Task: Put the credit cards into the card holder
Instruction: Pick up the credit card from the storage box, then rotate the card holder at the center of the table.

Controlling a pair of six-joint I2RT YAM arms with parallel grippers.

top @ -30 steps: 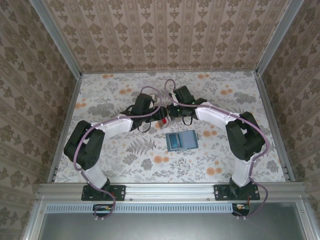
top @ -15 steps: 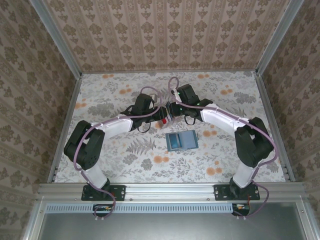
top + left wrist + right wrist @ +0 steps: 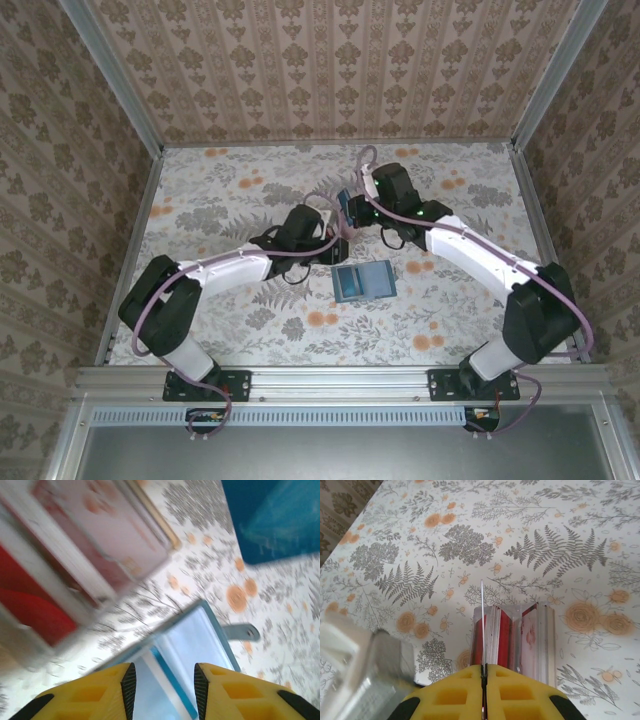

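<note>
My right gripper (image 3: 482, 667) is shut on one thin credit card (image 3: 482, 622), seen edge-on, held above the rest of the red and white credit cards (image 3: 497, 635), which stand in a clear plastic box (image 3: 540, 635). From above, that gripper (image 3: 352, 205) sits behind the box, and the card looks blue. The card holder (image 3: 362, 282) lies open on the table, light blue inside with a teal rim. My left gripper (image 3: 165, 672) hovers over the open card holder (image 3: 195, 655), jaws apart with nothing between them. The box of cards (image 3: 75, 575) lies beyond it to the left.
The table (image 3: 230, 195) has a floral cover and is walled by patterned panels on three sides. A large blurred dark-blue flat shape (image 3: 275, 520) fills the upper right of the left wrist view. The left arm (image 3: 365, 670) shows beside the box.
The right gripper has drawn back and up with one card lifted out of the box. The left gripper has shifted right, over the card holder. The right arm's elbow has swung outward.
</note>
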